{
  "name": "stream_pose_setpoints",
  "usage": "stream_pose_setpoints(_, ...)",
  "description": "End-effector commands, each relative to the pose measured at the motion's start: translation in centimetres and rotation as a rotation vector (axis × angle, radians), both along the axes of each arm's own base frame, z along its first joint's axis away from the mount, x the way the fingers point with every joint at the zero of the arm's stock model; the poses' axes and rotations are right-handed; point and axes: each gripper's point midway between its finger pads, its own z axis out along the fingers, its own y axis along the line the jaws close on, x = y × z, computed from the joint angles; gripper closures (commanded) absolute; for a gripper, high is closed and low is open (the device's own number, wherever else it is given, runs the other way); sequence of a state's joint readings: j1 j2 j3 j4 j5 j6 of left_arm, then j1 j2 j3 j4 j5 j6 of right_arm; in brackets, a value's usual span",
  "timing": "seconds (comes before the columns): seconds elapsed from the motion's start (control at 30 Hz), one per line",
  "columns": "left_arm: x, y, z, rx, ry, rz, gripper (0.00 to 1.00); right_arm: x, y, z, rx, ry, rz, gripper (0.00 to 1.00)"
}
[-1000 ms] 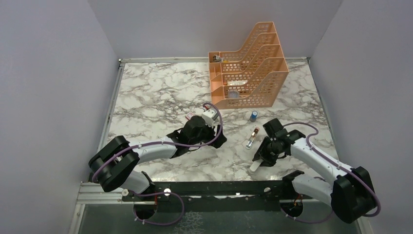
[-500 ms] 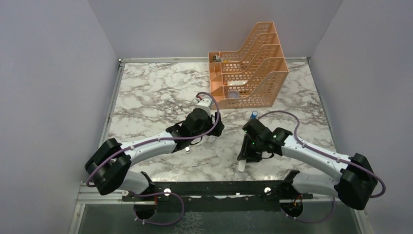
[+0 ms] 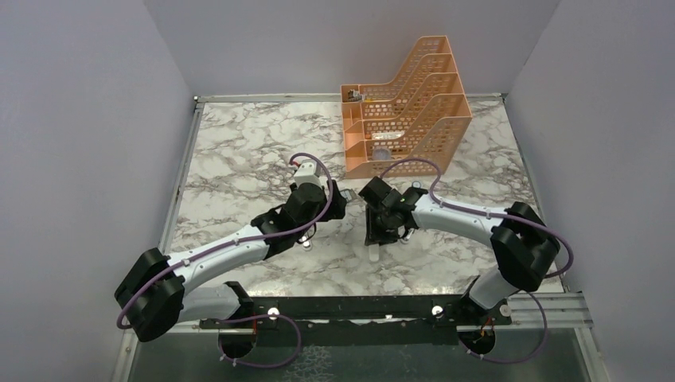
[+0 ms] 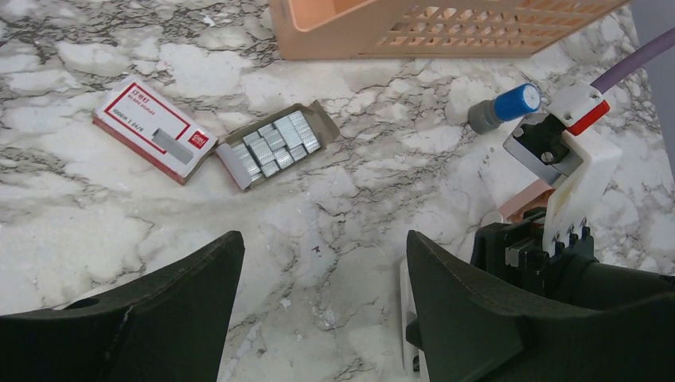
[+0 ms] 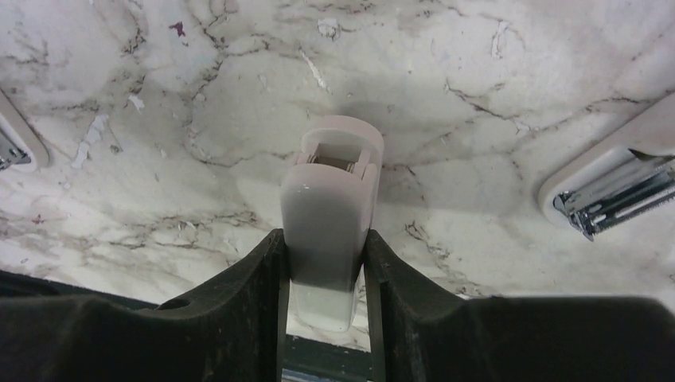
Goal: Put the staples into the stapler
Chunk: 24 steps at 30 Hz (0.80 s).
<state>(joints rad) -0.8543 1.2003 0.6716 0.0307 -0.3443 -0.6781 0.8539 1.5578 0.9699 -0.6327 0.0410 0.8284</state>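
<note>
My right gripper (image 5: 325, 239) is shut on a pale stapler (image 5: 330, 199), whose front end points away over the marble and shows metal inside. From above, the stapler (image 3: 374, 258) sticks out below the right gripper (image 3: 380, 235) at mid-table. The staples (image 4: 275, 143) lie as grey strips in an open grey tray, beside a flat white box with a red label (image 4: 151, 127). My left gripper (image 4: 322, 247) hangs open over bare marble, nearer than the tray, with nothing between its fingers. In the top view the staples show between the two grippers.
An orange desk organiser (image 3: 406, 111) stands at the back. A small blue cylinder (image 4: 505, 107) lies in front of it. A second pale stapler with a chrome channel (image 5: 605, 187) lies right of the held one; another pale piece (image 5: 12, 143) shows at the left edge.
My right arm has swung left from the near right to mid-table, carrying the stapler. My left gripper has moved back and left, still open.
</note>
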Motion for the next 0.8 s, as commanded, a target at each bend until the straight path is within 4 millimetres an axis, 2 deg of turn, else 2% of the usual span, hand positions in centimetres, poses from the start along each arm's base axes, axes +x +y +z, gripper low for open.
stream_pose_setpoints(0.0, 0.1, 1.7, 0.1, -0.004, -0.008, 0.078, 0.24, 1.1, 0.2, -1.0, -0.036, -0.038, 0.027, 0.60)
stream_pose_setpoints(0.1, 0.1, 1.7, 0.1, -0.006, -0.008, 0.076, 0.24, 0.9, 0.1, -1.4, -0.039, -0.025, 0.026, 0.55)
stream_pose_setpoints(0.27, 0.0, 1.3, -0.3, 0.004, 0.002, 0.056, 0.24, 0.2, -0.2, -0.5, -0.016, -0.025, 0.041, 0.38)
stream_pose_setpoints(0.37, -0.1, 0.9, -0.5, 0.002, 0.008, 0.031, 0.24, -1.2, -0.2, -0.4, 0.014, 0.002, 0.074, 0.37)
stream_pose_setpoints(0.47, -0.2, 0.4, -0.6, -0.009, 0.013, 0.011, 0.24, -3.2, -0.1, -0.7, 0.036, 0.058, 0.113, 0.37)
stream_pose_setpoints(0.57, -0.4, -0.1, -0.6, -0.024, 0.016, -0.013, 0.24, -4.4, 0.1, -1.0, 0.040, 0.079, 0.134, 0.39)
stream_pose_setpoints(0.63, -0.5, -0.4, -0.8, -0.031, 0.020, -0.030, 0.24, -4.5, 0.3, -1.2, 0.045, 0.077, 0.133, 0.43)
stream_pose_setpoints(0.77, -0.9, -1.0, -1.2, -0.041, 0.035, -0.063, 0.24, -3.6, 0.3, -1.0, 0.033, 0.039, 0.096, 0.57)
